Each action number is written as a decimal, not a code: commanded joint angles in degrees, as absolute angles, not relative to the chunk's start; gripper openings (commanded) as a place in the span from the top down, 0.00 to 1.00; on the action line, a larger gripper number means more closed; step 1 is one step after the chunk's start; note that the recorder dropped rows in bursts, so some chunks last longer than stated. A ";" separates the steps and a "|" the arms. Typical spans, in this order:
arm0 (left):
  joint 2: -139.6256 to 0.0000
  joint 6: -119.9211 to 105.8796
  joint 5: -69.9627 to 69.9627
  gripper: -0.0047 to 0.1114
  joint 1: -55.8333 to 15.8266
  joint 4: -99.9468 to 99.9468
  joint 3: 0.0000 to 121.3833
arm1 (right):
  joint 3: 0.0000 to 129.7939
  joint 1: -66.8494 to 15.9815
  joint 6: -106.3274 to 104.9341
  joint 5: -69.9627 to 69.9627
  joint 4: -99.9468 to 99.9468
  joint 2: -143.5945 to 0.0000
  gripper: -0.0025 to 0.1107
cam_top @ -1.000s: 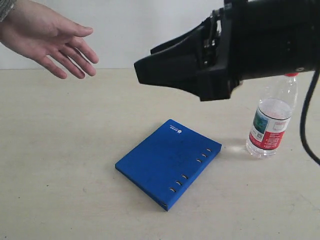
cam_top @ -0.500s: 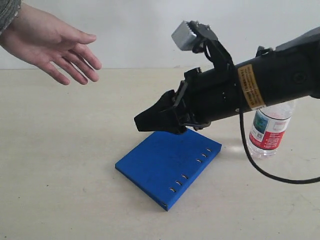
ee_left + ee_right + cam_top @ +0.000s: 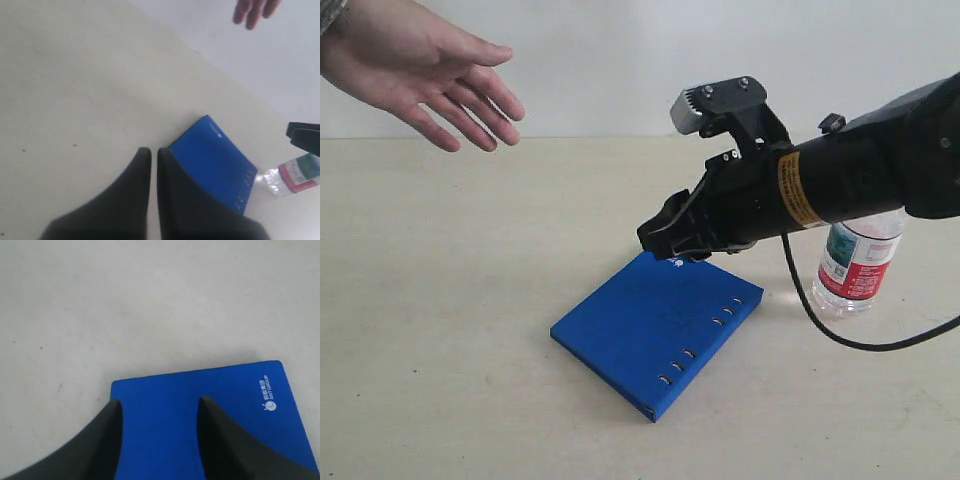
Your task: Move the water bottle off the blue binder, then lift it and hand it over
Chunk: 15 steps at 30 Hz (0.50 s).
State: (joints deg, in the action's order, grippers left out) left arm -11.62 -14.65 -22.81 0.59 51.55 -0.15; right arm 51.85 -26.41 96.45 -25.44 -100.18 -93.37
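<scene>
1. We see the right fingers spread apart, gripping nothing, hovering over the blue binder (at its logo corner).
2. We see the left fingers clenched together, empty.
3. The water bottle stands upright on the worktop, off the binder, near its slotted edge.
4. An open hand hangs over the worktop's far left.

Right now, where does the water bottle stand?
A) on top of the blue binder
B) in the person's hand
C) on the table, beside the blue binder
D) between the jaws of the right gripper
C: the water bottle stands upright on the table, with bare table between it and the blue binder.
</scene>
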 commanded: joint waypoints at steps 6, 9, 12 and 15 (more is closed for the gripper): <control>-26.54 -21.43 -11.97 0.92 0.10 52.08 0.00 | 51.95 -26.25 95.81 -13.92 -99.95 -96.62 0.62; -28.70 -25.11 -13.54 0.92 0.10 52.08 0.00 | 51.95 -26.25 95.81 -8.71 -99.95 -96.65 0.62; -30.87 -30.00 -14.53 0.92 0.10 56.77 0.00 | 51.95 -26.25 95.81 -6.16 -99.95 -97.31 0.62; -32.86 -47.87 -16.25 0.92 0.10 72.99 0.00 | 51.95 -26.25 95.92 -9.49 -99.95 -100.76 0.62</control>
State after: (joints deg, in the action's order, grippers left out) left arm -31.71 -36.27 -15.11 0.59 62.47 -0.15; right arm 51.85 -26.41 96.23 -7.88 -99.97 -98.66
